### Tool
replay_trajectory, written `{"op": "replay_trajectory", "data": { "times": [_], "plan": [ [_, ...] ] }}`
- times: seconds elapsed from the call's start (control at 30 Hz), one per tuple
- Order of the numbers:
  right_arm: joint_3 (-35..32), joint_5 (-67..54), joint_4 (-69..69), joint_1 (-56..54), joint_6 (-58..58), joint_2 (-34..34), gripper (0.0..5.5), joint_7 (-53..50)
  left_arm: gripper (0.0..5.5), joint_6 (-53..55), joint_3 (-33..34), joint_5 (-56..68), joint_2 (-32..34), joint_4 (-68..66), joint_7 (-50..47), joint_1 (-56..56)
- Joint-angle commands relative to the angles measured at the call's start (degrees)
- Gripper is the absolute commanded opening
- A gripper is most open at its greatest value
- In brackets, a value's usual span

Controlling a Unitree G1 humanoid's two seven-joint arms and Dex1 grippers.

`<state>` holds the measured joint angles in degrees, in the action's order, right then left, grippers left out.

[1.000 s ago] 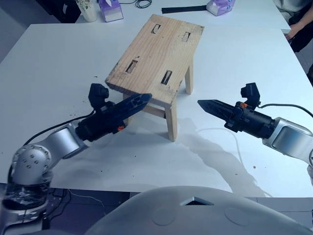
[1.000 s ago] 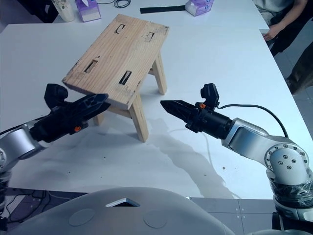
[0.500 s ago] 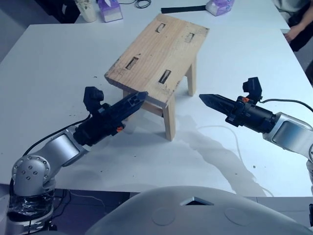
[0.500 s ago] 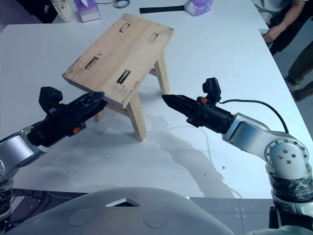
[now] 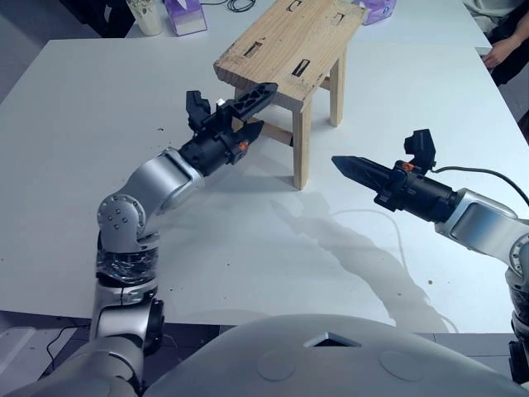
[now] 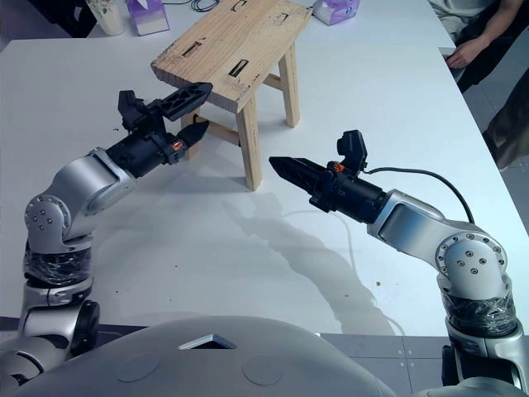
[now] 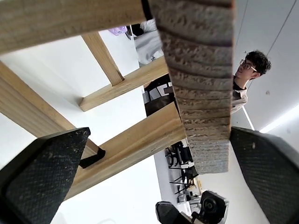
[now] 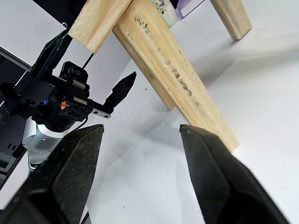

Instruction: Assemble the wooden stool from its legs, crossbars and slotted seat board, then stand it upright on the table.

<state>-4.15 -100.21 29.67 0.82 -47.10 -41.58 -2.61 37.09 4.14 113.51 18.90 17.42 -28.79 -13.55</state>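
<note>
The assembled wooden stool [image 5: 291, 41] stands upright on its legs at the far middle of the white table [image 5: 74, 124]. Its slotted seat board [image 7: 198, 84] faces up, and the crossbars [image 7: 135, 140] join the legs below. My left gripper [image 5: 253, 112] is open at the seat's near left end, one finger above the board edge and one below it. My right gripper [image 5: 345, 165] hovers open over the table just right of the nearest leg [image 8: 177, 79], apart from it and holding nothing.
A cup [image 5: 150, 16] and a purple tissue box [image 5: 187, 16] stand at the far left, another tissue box [image 5: 376, 10] behind the stool. A person's hand [image 5: 498, 51] rests at the far right edge. A cable [image 5: 488, 175] trails from my right wrist.
The stool has shifted farther away across the table. My left arm has stretched forward with it and its fingers now stand open around the seat edge. The right gripper has barely moved.
</note>
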Motion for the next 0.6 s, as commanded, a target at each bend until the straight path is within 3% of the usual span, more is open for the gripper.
{"op": "replay_trajectory", "data": {
  "times": [0.03,0.23,0.37,0.47,0.57,0.6],
  "plan": [
    [-0.1,0.4,0.8,0.7,0.1,0.5,3.03,-0.7,5.39,-3.3,5.3,-0.5,-9.6,2.3,-9.7,-0.6],
    [-0.3,-0.1,1.6,1.7,0.2,0.8,3.03,-1.4,5.39,-4.2,6.9,-0.5,-18.6,10.3,-17.8,3.8],
    [-0.8,-0.5,2.3,3.0,0.5,0.8,3.03,-1.7,5.39,1.0,6.5,-0.5,-15.4,15.9,-11.7,13.3],
    [-1.5,-0.5,3.1,4.4,0.9,0.9,3.03,-2.0,5.39,6.6,9.2,-0.5,-7.8,16.5,0.8,19.3],
    [-3.5,1.3,4.2,7.9,1.6,0.5,3.03,-1.6,5.39,19.1,16.8,-2.2,10.8,9.4,17.1,27.0],
    [-4.7,3.6,3.9,9.7,2.1,0.4,3.03,-1.4,5.39,17.5,16.9,-13.2,15.6,6.7,20.7,27.4]
  ]
}}
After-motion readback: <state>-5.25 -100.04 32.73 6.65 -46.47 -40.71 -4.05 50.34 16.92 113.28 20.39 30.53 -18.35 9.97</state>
